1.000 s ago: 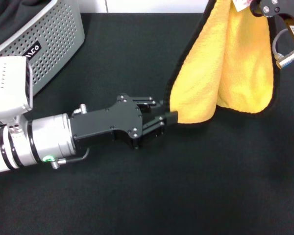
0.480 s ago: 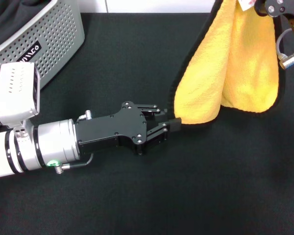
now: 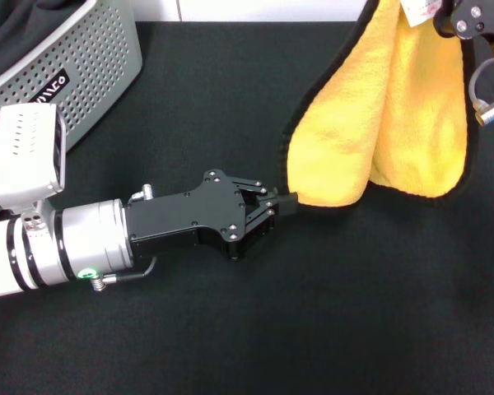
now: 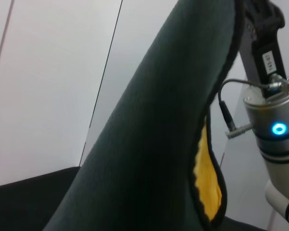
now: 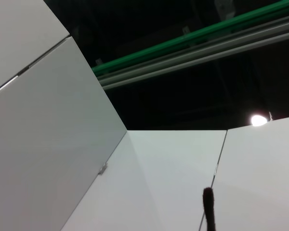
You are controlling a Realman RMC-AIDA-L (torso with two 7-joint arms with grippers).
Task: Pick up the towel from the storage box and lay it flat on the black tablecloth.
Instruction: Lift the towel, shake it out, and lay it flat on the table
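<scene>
Towel (image 3: 387,115) hangs folded from the right pincer (image 3: 453,15), which grips its top corner by the white tag, yellow side showing. Its lowest corner sits right at the tips of the left pincer (image 3: 281,202), whose jaws look closed on the black edge there. Below both pincers lies the black tablecloth (image 3: 354,313) on the table; behind the left pincer's arm stands the storage box (image 3: 82,74), with dark fabric in it. Risk: the left hold looks thin, just the hem. Pulling the pincers apart could slip that corner free, leaving the towel bunched instead of flat
</scene>
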